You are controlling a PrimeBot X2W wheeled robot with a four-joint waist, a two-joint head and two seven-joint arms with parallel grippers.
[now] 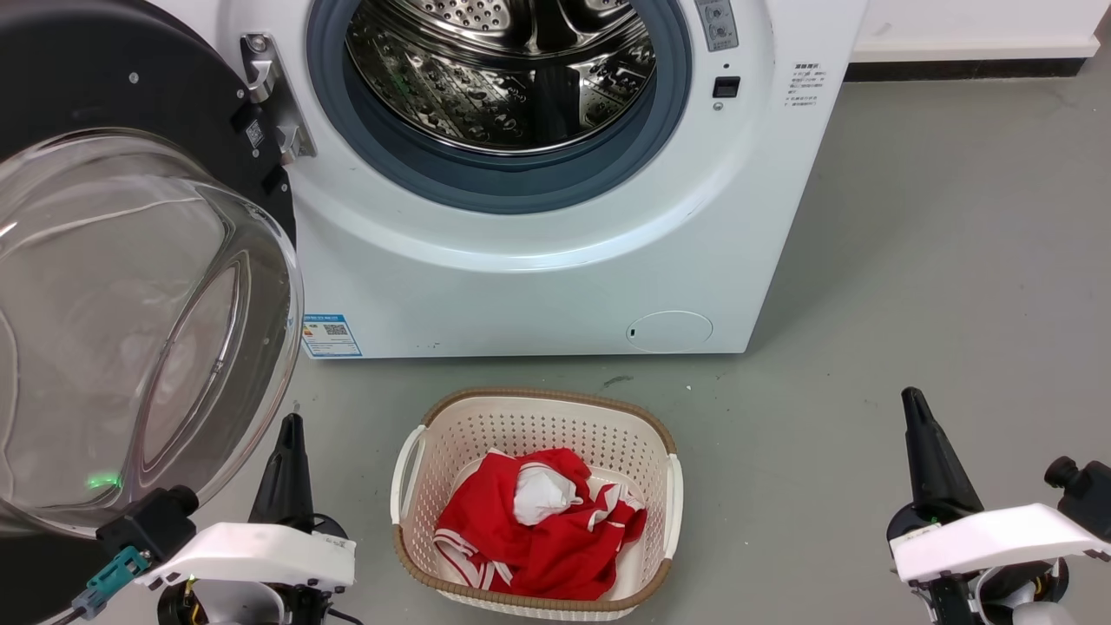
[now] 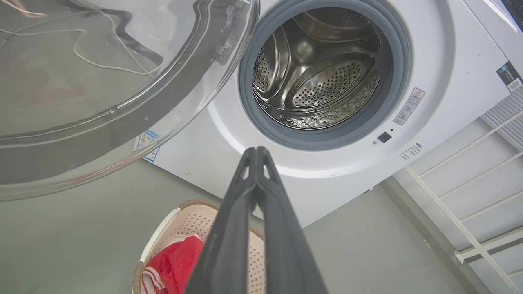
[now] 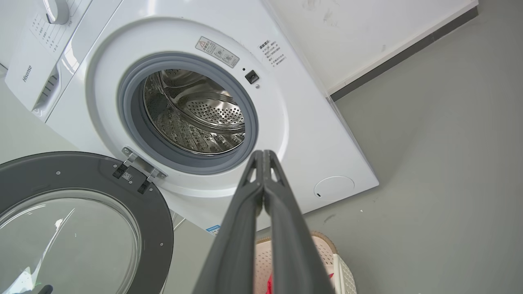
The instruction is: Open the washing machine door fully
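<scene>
Most of the room is bare grey floor (image 1: 937, 260), meeting a white wall with a dark skirting strip (image 1: 963, 68). Against that wall stands the washing machine (image 1: 538, 278), its steel drum (image 1: 503, 78) open to view inside a grey gasket (image 1: 521, 187). The washing machine door (image 1: 130, 87) is swung wide on its left-side hinge, its clear glass bowl (image 1: 130, 330) bulging toward the robot. A cream basket (image 1: 538, 401) sits on the floor in front of the machine, with a red and white garment (image 1: 542, 538) bundled inside.

Both claws hang low. The left gripper (image 1: 291, 434) has its fingers pressed together on nothing and sits near the bowl's rim, apart from it. The right gripper (image 1: 913, 406) is likewise closed and empty, over open floor.

"Hisense" (image 3: 27, 74) reads on the drawer panel. A blue label (image 1: 331, 336) low on the front carries a QR code, and a grey warning sticker (image 3: 217, 52) sits by the opening; their print is too small to read.
</scene>
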